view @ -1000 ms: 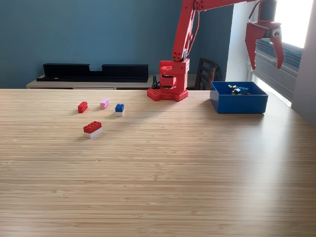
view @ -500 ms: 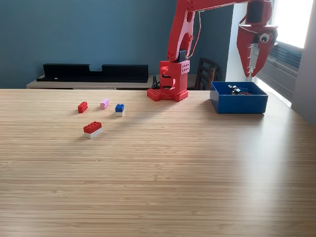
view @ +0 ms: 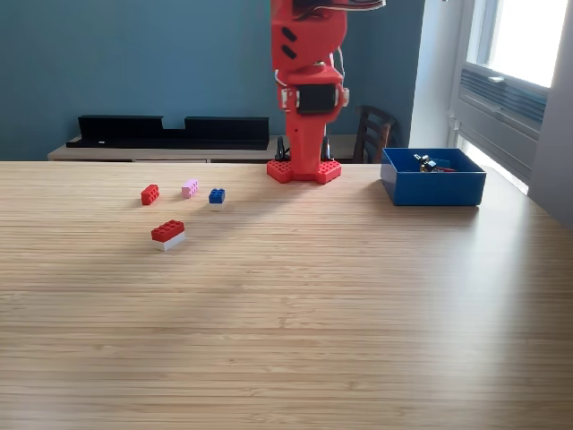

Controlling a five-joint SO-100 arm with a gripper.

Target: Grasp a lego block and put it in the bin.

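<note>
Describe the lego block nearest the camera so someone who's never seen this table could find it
Start at the red arm's base at the far edge of the wooden table, then look toward the exterior view's left, where four small blocks sit. The red-and-white block lies nearest the camera, longer than the others, and is two-layered: red over white.

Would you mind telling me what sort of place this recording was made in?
Probably a room in a home or small office, not a lab: a long wooden table, a teal wall with a low sideboard against it, and a wooden chair by a bright window.
</note>
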